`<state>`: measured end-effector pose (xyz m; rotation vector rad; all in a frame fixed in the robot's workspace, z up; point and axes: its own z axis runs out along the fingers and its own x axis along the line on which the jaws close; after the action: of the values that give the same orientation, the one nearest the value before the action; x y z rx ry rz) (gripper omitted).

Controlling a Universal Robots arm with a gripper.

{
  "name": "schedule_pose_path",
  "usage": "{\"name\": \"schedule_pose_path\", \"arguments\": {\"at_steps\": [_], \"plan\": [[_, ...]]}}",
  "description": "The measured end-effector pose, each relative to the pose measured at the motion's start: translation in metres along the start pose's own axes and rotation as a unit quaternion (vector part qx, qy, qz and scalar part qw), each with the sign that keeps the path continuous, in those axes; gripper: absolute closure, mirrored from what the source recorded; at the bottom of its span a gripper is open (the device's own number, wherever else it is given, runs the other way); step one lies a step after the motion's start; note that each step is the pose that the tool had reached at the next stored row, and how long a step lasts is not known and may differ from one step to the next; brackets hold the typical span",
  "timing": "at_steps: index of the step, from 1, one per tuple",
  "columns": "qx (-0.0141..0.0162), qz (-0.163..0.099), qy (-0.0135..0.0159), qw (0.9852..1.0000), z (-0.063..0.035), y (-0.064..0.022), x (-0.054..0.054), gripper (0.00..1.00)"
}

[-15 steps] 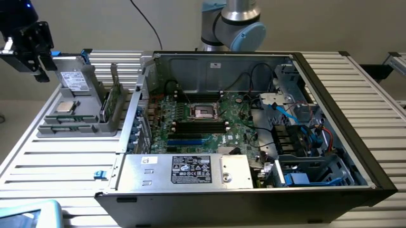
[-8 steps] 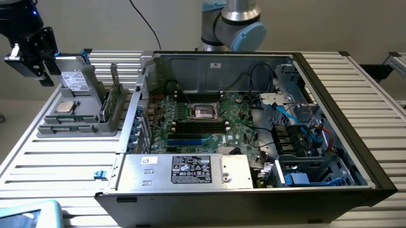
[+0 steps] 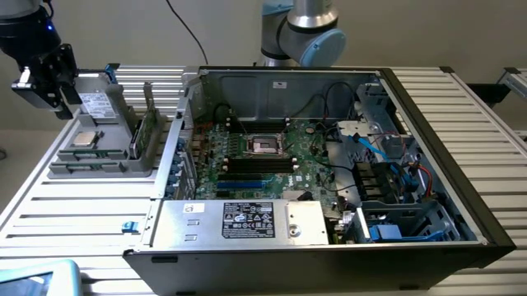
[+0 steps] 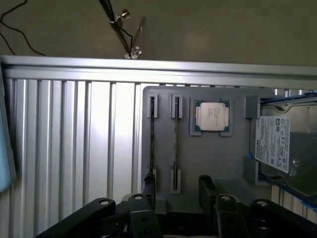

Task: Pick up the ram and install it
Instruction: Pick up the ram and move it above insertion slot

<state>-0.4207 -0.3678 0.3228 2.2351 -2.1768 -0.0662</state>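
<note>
me: my gripper [image 4: 178, 198] released, jaws wide, nothing held, above slot end of grey plastic holder [image 4: 208, 163] | ram [image 4: 176, 144]: thin stick, edge-on in holder slot, just beside square silver processor [image 4: 212, 116] | hard drive [image 4: 275, 144]: holder's other end, white label, print unreadable

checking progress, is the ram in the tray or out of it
In the tray: the ram stands on edge there; the open gripper holds nothing.

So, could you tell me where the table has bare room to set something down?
The slatted table is bare on the exterior view's left of the computer case, nearer the camera than the grey holder tray. Tray and case are crowded.
</note>
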Motion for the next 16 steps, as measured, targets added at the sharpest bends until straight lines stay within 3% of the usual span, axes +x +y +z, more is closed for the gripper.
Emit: {"name": "schedule_pose_path", "arguments": {"at_steps": [16], "plan": [[-0.0001, 0.001, 0.0017, 1.0, 0.0282, -0.0048, 0.006, 0.51]]}}
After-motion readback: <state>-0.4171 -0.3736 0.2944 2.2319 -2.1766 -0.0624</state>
